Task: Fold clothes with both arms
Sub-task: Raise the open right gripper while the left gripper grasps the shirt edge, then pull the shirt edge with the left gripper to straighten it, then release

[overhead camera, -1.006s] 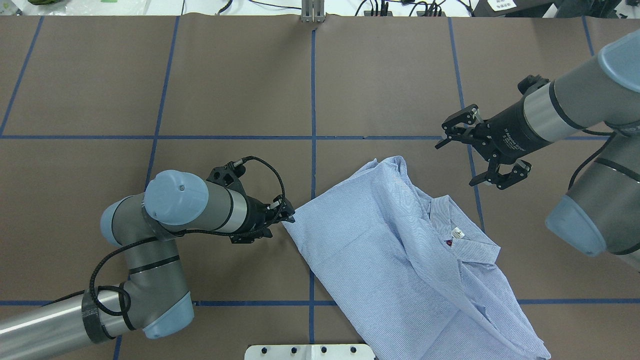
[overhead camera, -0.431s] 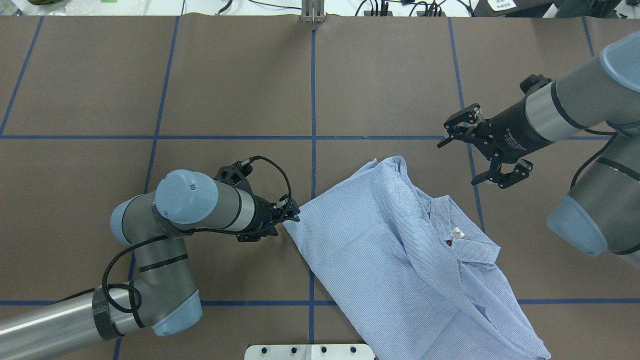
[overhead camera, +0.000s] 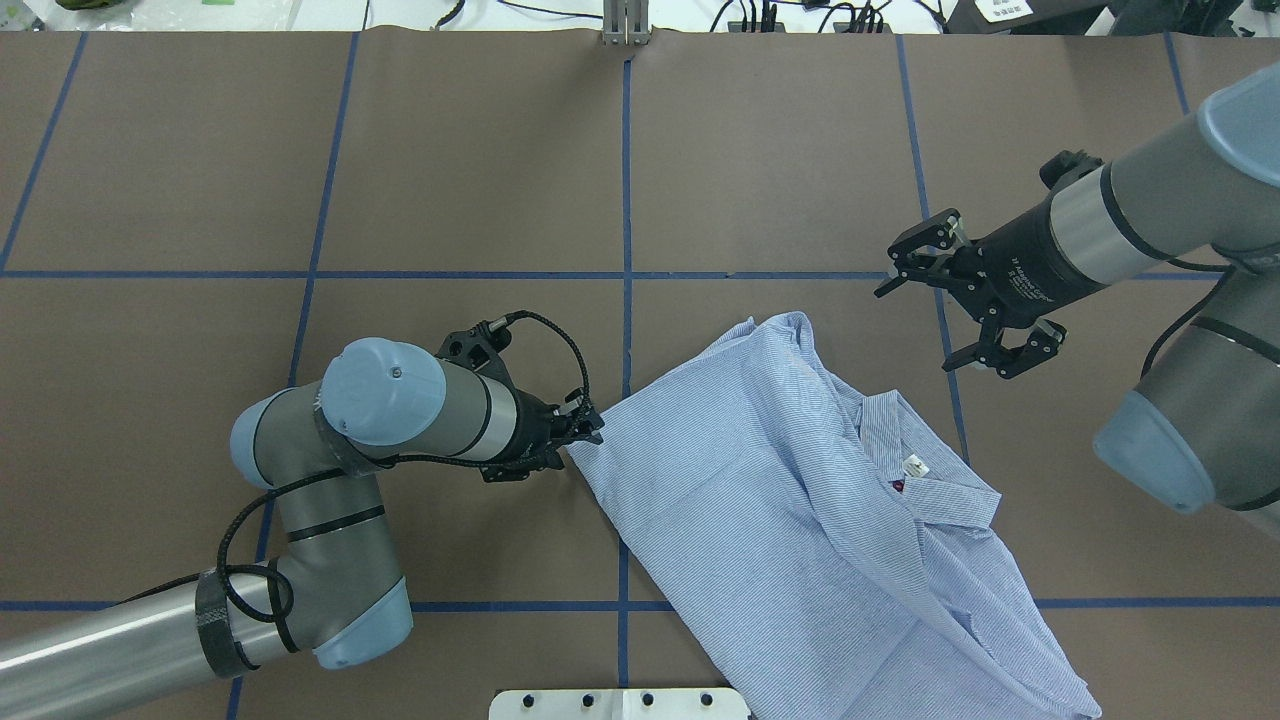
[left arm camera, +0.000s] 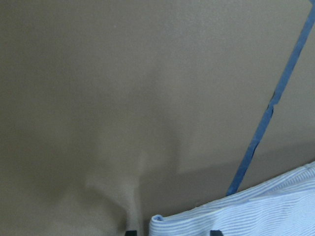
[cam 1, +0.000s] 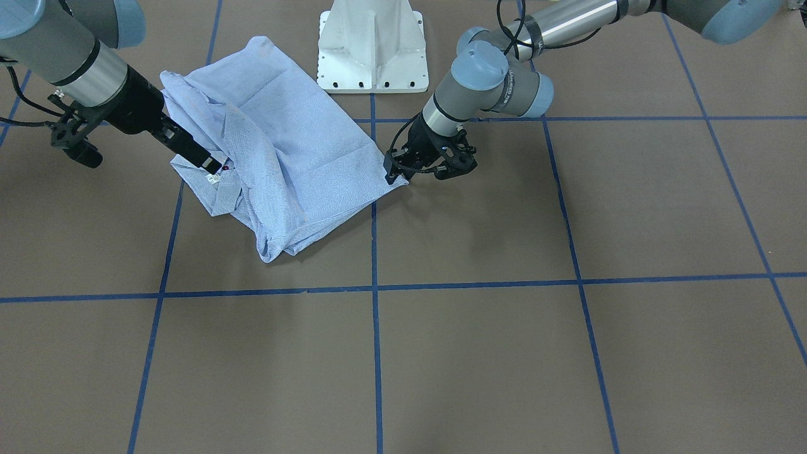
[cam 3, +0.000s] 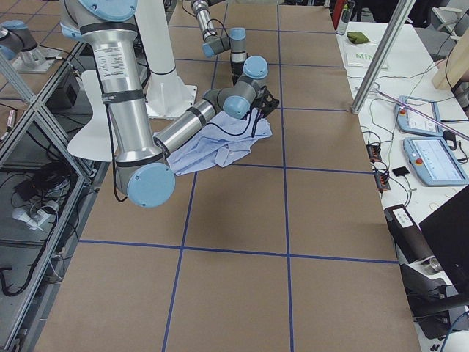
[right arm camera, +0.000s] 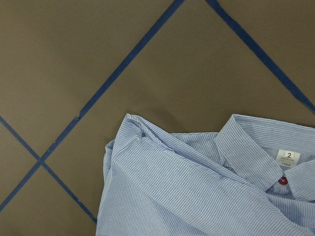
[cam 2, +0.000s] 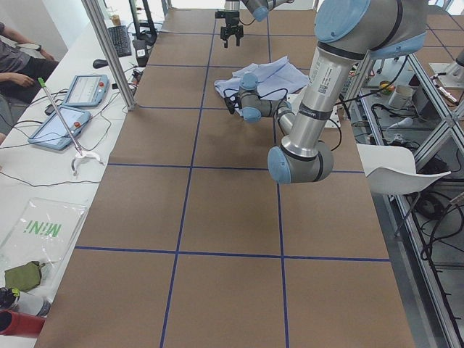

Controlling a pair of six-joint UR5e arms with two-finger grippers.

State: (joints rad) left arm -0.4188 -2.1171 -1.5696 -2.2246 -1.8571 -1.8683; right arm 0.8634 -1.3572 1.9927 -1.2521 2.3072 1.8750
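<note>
The light blue striped shirt [overhead camera: 780,500] lies crumpled on the brown table, near the robot and right of centre, with its collar and white neck label [overhead camera: 915,465] to the right. My left gripper [overhead camera: 592,432] is low at the shirt's left corner. In the left wrist view that corner [left arm camera: 256,211] lies between two slightly parted fingertips. It also shows in the front view [cam 1: 396,175]. My right gripper [overhead camera: 912,328] is wide open and empty, above the table just beyond the collar. The right wrist view shows the collar and label [right arm camera: 288,157] below.
The white pedestal base [overhead camera: 620,703] stands at the near edge, beside the shirt's lower part. Blue tape lines [overhead camera: 626,200] grid the table. Cables and a metal post [overhead camera: 625,20] line the far edge. Tablets [cam 2: 61,123] lie on a side bench.
My left arm has moved a little to the right, its gripper staying at the shirt's left corner. The shirt and the right gripper have hardly moved.
</note>
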